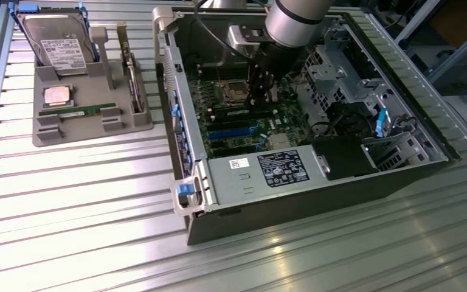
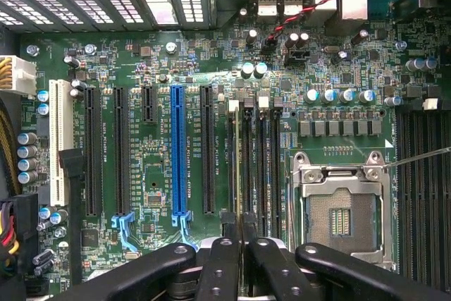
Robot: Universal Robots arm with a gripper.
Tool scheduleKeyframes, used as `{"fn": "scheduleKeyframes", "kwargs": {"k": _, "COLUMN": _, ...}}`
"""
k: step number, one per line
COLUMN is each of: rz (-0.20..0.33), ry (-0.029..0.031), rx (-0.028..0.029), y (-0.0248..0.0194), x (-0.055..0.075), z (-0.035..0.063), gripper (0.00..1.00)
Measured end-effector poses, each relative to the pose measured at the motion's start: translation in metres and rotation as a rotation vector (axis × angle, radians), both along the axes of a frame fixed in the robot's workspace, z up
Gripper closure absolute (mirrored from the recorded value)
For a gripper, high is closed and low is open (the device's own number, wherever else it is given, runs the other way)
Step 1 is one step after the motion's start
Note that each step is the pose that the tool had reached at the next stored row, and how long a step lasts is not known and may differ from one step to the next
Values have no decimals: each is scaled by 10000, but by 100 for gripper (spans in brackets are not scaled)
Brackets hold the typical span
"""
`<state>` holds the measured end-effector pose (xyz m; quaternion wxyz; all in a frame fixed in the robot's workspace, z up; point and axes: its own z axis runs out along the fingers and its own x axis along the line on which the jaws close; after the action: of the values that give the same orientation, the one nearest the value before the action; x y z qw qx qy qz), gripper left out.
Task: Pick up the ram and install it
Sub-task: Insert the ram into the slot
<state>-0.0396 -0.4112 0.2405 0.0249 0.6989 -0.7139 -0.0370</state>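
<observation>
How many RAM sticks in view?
1 for certain: a ram lying on the grey holder beside the CPU chip. Another may be hidden at the hand in the case.

The arm [image 1: 294, 21] reaches steeply down; gripper [image 2: 241, 239] jaws seemingly pressed nearly together.

The smooth silver-grey cylindrical arm tube [image 1: 294, 21] is gleaming under the light, and a pale grey boxy metal block [image 1: 245, 38] is sitting at its wrist end. The slim black gripper [image 1: 259, 97] is showing, in the wrist view, four matte black rounded link bars [image 2: 331, 273], each carrying a shiny round pivot pin [image 2: 309, 250] near its end.
</observation>
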Motion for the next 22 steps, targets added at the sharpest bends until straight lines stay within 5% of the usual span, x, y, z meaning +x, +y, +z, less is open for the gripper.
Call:
{"fn": "scheduleKeyframes", "kwargs": {"k": 2, "rz": 1, "ry": 105, "rx": -1, "y": 0, "x": 0, "z": 0, "gripper": 88}}
{"fn": "scheduleKeyframes", "kwargs": {"k": 22, "rz": 1, "ry": 128, "rx": 0, "y": 0, "x": 10, "z": -31, "gripper": 88}}
